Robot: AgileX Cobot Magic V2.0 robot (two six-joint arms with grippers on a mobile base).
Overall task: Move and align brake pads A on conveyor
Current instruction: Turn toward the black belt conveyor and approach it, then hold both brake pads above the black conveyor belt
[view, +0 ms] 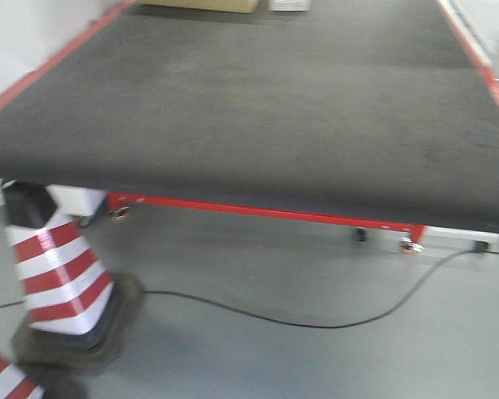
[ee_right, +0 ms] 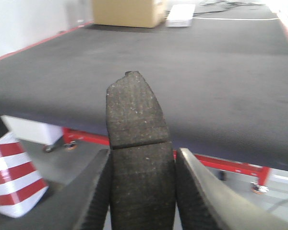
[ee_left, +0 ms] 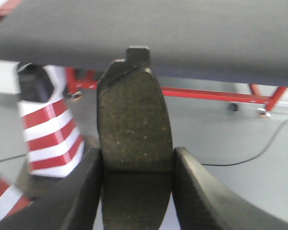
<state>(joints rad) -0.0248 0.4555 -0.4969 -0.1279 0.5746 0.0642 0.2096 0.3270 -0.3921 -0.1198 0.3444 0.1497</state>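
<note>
1. The wide, dark grey, carpet-textured conveyor (view: 258, 108) with red edge strips fills about the upper half of the front view. No pad lies on any part of it that the three views show. Judgement: nothing is placed or aligned yet.
2. A red-and-white striped traffic cone (view: 58, 274) stands on the grey floor below the belt's near left corner. It plays no part in the task.
3. The black, ribbed left fingers (ee_left: 81, 191) are closed on the sides of a pad, clamping its lower half.
4. The black, ribbed right fingers (ee_right: 197, 191) are closed on another pad in the same way.
5. The left brake pad (ee_left: 134, 120) is flat, dark grey, curved and oblong. It is held upright with an end tab on top, in front of the belt's near edge and well above its level.
6. The right brake pad (ee_right: 134, 110) is of the same kind, with its centre groove just above the fingertips. It is upright, higher than the belt surface and short of the near edge.
7. Left to do, as I judge it: carry both pads over the belt, set them down and line them up. The remaining pads are not in view.
</note>
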